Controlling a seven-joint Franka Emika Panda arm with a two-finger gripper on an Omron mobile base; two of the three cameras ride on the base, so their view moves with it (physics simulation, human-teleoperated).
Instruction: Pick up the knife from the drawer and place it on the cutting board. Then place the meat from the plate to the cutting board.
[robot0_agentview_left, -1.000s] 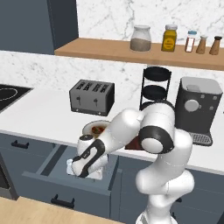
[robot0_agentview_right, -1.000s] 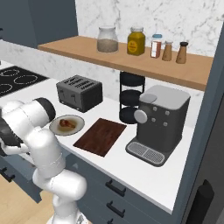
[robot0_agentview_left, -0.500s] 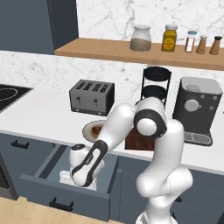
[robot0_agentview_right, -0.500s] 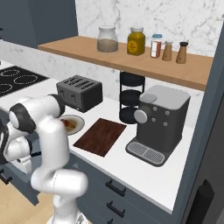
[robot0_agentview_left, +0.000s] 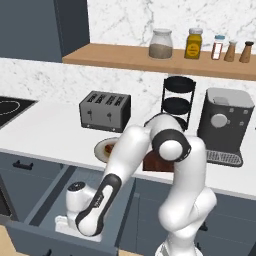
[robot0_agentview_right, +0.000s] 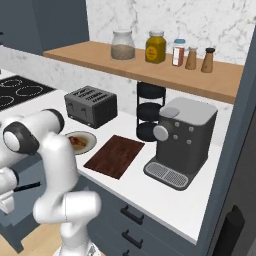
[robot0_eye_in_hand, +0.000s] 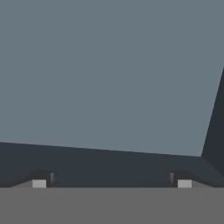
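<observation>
**Much tucked out of sight down in the drawer**

The arm's elbow covers most of the cutting board (robot0_agentview_left: 151, 161) and the three o'clock side of the plate (robot0_agentview_left: 103, 149) in the left base view; the meat (robot0_agentview_right: 76, 142) reads as a small reddish smear, shape unclear. The hand hides the drawer (robot0_agentview_left: 51, 206) floor beneath it. At nine o'clock the stove (robot0_agentview_left: 10, 106) runs off the edge, and the gripper (robot0_eye_in_hand: 111, 183) fingertips barely peek up

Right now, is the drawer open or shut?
Open. The drawer is pulled well out from the cabinet front, its inside floor showing, with the arm reaching down into it and the end effector spread wide.
</observation>
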